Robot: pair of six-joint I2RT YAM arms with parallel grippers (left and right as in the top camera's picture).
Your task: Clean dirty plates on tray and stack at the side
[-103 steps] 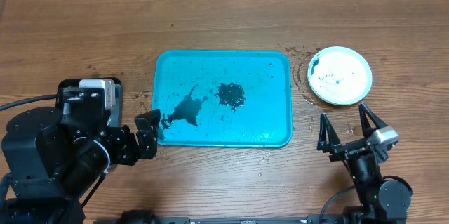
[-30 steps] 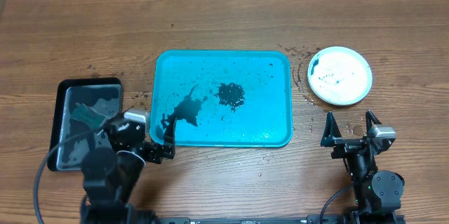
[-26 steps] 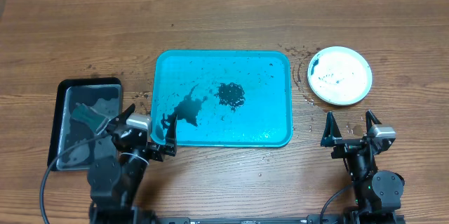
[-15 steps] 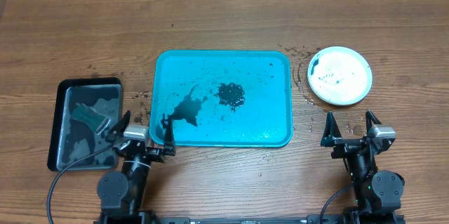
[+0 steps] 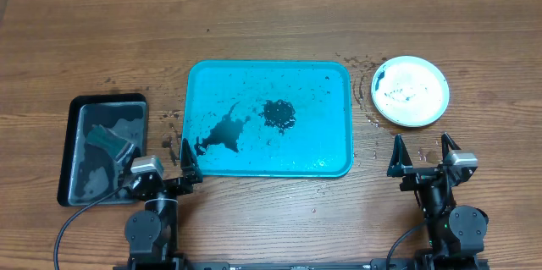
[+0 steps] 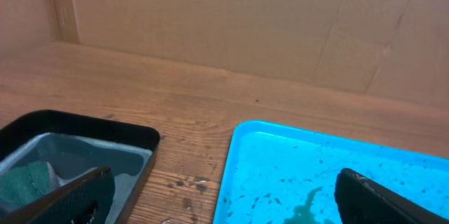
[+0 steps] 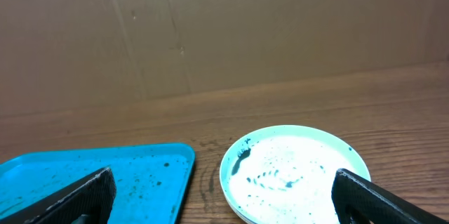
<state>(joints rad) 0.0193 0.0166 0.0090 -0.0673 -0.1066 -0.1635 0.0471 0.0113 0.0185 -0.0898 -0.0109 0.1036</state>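
Pulled back from above the black tray [image 5: 68, 147] since the earlier view, the left arm [image 5: 151, 223] now sits folded at the near edge of the wooden table [image 5: 271, 16]. I see the turquoise tray [image 5: 339, 74] at centre, smeared with dark residue. The left gripper [image 5: 175, 160] faces the gap between the two trays and the right gripper [image 5: 421, 153] faces the dirty plates [image 5: 412, 92]. Each claw is spread wide, holding nothing. The plates, speckled white on top, rest on the table right of the tray. A green sponge [image 5: 106, 139] lies in the black tray.
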